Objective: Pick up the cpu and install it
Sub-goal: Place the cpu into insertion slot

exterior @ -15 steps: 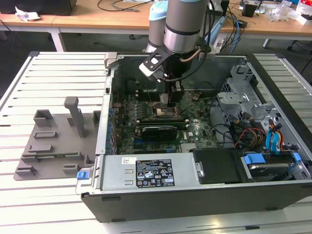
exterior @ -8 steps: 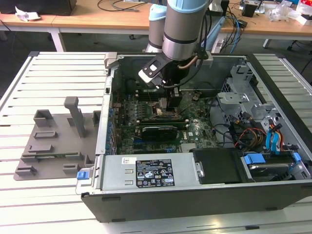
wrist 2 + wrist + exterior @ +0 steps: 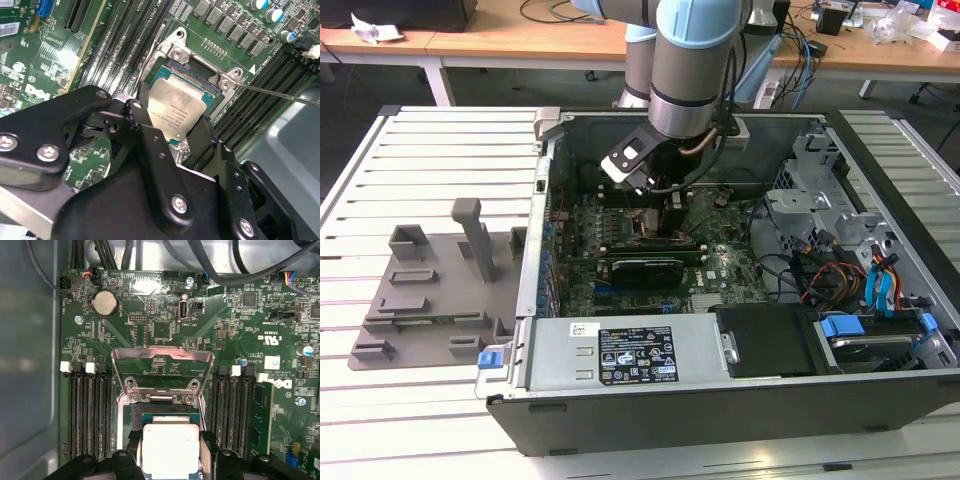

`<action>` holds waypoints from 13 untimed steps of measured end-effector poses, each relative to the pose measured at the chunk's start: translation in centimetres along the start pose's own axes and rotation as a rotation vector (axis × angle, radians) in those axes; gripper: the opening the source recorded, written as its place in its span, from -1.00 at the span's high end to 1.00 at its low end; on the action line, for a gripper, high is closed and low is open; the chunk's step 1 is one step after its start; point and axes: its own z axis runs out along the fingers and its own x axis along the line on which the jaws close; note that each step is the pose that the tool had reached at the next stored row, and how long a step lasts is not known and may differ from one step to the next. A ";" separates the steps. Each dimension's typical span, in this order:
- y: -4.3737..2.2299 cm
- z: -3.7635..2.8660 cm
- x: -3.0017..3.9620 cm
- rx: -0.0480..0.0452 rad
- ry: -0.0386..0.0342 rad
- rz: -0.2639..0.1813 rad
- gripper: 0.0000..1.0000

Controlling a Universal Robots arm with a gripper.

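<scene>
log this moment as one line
arm: inside pc case | jaws: shut on cpu | cpu: at open socket | load plate: raised

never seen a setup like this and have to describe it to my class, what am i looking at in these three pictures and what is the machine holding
It is a robot arm reaching down into an open desktop computer case that lies on a slatted table. The exterior view looks at this from outside; a grey plastic fixture tray sits on the exterior view's left. Both wrist views come from cameras riding on the arm, looking down at the green motherboard. The black gripper is clamped on the cpu, a flat silvery square chip, by two opposite edges, right over its socket, whose metal retaining frame is flipped open.
</scene>
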 end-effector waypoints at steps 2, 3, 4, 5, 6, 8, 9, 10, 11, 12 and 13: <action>-0.01 0.33 0.15 0.0001 -0.0002 0.000 -0.09; 0.00 0.43 0.40 0.0000 0.0000 0.000 -0.09; 0.00 0.47 0.49 0.0000 -0.0001 0.000 -0.09; 0.00 0.53 0.51 -0.0001 0.0001 0.001 -0.09; -0.02 0.70 0.52 0.0000 0.0000 0.003 -0.09; -0.08 1.12 0.51 -0.0003 0.0002 0.014 -0.09; -0.09 1.30 0.52 -0.0002 -0.0001 0.014 -0.09; -0.09 1.40 0.54 0.0000 -0.0004 0.014 -0.09; -0.09 1.47 0.56 0.0000 -0.0002 0.014 -0.09; -0.09 1.51 0.59 -0.0002 0.0001 0.014 -0.09; -0.09 1.51 0.62 -0.0003 0.0002 0.014 -0.09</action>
